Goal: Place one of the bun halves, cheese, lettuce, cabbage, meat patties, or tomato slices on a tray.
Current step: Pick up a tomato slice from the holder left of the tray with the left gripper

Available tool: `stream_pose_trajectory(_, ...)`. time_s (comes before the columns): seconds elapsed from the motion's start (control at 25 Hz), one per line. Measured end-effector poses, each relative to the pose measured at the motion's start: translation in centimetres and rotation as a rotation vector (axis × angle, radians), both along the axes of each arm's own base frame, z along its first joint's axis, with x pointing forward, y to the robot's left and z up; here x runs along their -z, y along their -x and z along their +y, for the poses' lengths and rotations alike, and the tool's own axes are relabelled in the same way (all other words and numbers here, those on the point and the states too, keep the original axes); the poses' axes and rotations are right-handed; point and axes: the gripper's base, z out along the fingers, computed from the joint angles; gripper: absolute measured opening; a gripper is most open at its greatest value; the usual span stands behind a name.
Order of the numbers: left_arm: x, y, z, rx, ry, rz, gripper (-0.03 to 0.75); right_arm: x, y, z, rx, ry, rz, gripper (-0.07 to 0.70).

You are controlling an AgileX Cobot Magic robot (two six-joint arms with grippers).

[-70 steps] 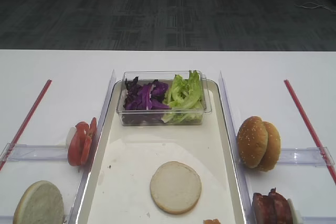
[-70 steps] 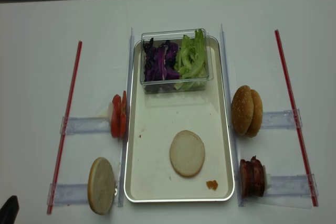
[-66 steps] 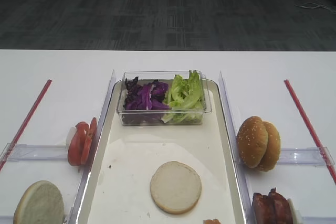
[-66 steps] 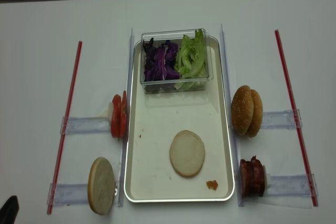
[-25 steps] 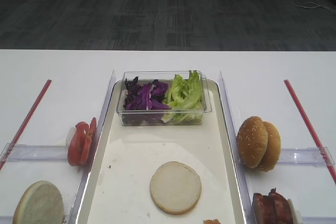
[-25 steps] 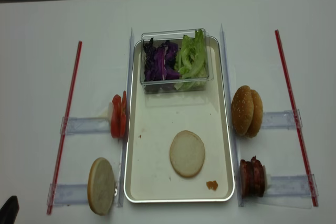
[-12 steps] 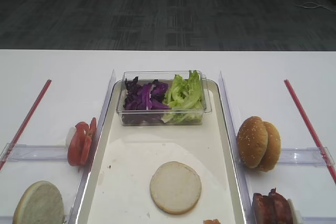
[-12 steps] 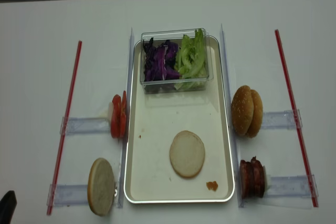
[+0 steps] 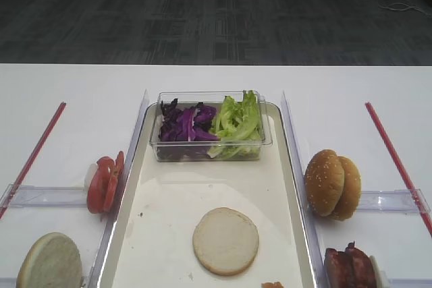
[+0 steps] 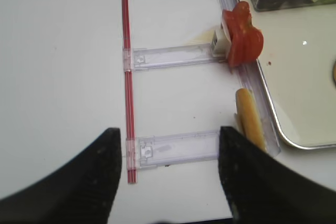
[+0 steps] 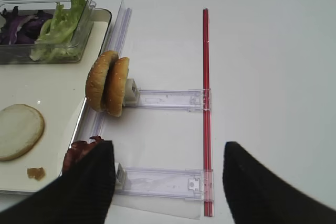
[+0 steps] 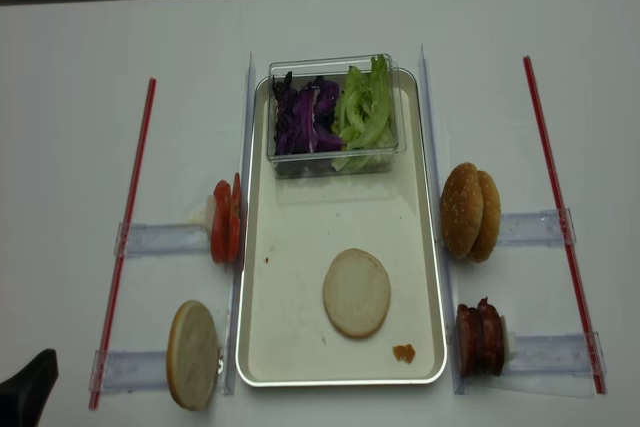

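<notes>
High front view: a pale bun half (image 9: 225, 241) lies flat on the tray (image 9: 169, 197). Overhead realsense adds the left pincer (image 12: 28, 387) at the corner. The right wrist view shows the right pincer (image 11: 167, 182) spread, empty; the left wrist view shows the left likewise, with the tomato slices (image 10: 242, 41) farther up the view.

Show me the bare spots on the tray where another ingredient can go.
On the tray, free patches lie between the clear box and the pale bun half, and left of that bun half. The far end is crowded by the box; a small crumb sits near right.
</notes>
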Motion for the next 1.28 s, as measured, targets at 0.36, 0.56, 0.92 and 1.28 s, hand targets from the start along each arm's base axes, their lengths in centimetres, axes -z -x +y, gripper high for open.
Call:
stream_pose_trajectory(0.36,-2.6,-2.7,-0.1,-0.012,0.002,0.067,0.42,0.0,0.0,0.0,0.0,0.0,0.0,0.454)
stream_pose_trajectory(0.56,-3.7,-4.4,-0.2,-0.02,0.007,0.113,0.42,0.0,0.0,0.0,0.0,0.0,0.0,0.454)
stream_pose_trajectory(0.92,-4.8,-7.7,-0.4,-0.024,0.003,0.181,0.42,0.0,0.0,0.0,0.001,-0.002,0.0,0.454)
stream_pose_trajectory(1.28,-4.4,-11.4,-0.6,-0.027,-0.014,0.291,0.42,0.0,0.0,0.0,0.001,-0.002,0.0,0.454)
